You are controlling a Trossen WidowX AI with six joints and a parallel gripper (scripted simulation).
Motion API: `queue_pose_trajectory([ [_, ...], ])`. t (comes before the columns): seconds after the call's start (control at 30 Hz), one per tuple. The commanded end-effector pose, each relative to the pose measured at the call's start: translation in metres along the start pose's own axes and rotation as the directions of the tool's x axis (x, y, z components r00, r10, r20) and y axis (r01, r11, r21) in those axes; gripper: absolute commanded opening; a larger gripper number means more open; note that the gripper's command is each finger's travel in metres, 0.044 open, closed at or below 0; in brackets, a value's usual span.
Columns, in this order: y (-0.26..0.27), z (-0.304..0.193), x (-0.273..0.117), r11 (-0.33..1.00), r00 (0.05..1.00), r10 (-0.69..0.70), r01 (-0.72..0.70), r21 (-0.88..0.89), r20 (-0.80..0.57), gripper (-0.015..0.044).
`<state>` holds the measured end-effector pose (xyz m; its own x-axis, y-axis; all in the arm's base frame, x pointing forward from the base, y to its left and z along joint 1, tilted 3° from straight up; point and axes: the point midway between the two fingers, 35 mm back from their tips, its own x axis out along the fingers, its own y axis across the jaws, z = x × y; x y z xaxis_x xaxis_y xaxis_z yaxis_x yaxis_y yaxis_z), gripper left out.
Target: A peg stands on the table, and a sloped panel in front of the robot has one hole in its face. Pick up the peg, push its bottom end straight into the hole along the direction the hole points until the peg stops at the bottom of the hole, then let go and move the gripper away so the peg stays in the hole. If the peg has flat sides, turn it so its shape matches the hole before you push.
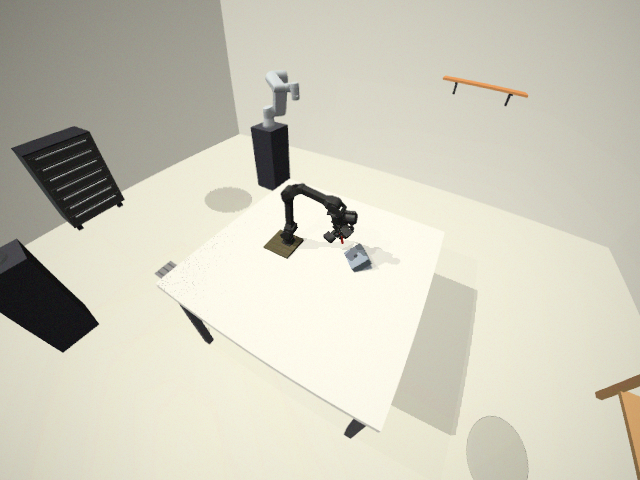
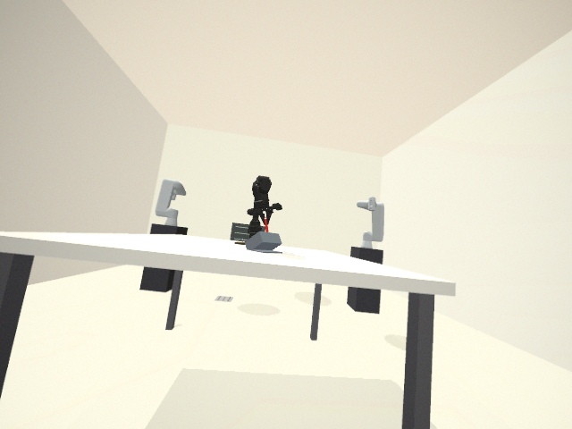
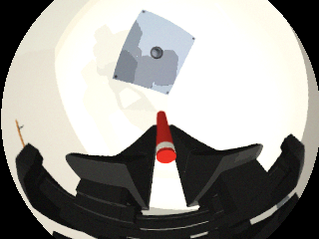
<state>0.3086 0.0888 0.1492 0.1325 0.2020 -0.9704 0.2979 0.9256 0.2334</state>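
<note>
The red peg (image 1: 341,240) (image 2: 266,225) (image 3: 164,139) looks round and has a pale band near its top end. My gripper (image 1: 340,236) (image 2: 265,217) (image 3: 162,127) is shut on it, and its lower end points away from the fingers, above the table. The blue-grey sloped panel (image 1: 358,262) (image 2: 266,241) (image 3: 179,45) stands beyond the peg. Its round hole (image 3: 157,52) is near the middle of the face and lies ahead of the peg's tip in the wrist view. Peg and panel are apart. The arm's shadow falls over part of the face.
The white table (image 1: 289,315) (image 2: 138,249) carries the arm's brown base plate (image 1: 276,246) and the panel. Small dark marks sit at the panel's corners. Other arms on dark pedestals (image 1: 270,155) (image 2: 365,267) stand beyond the table.
</note>
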Motion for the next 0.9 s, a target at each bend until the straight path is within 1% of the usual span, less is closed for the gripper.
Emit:
queue_pose_trajectory([
  [0.0,-0.001,0.005,-0.004,0.999,1.0,0.026,-0.026,0.03,0.014,0.0],
  [0.87,-0.015,0.034,-0.019,0.966,0.986,0.14,-0.155,0.205,0.088,0.0],
])
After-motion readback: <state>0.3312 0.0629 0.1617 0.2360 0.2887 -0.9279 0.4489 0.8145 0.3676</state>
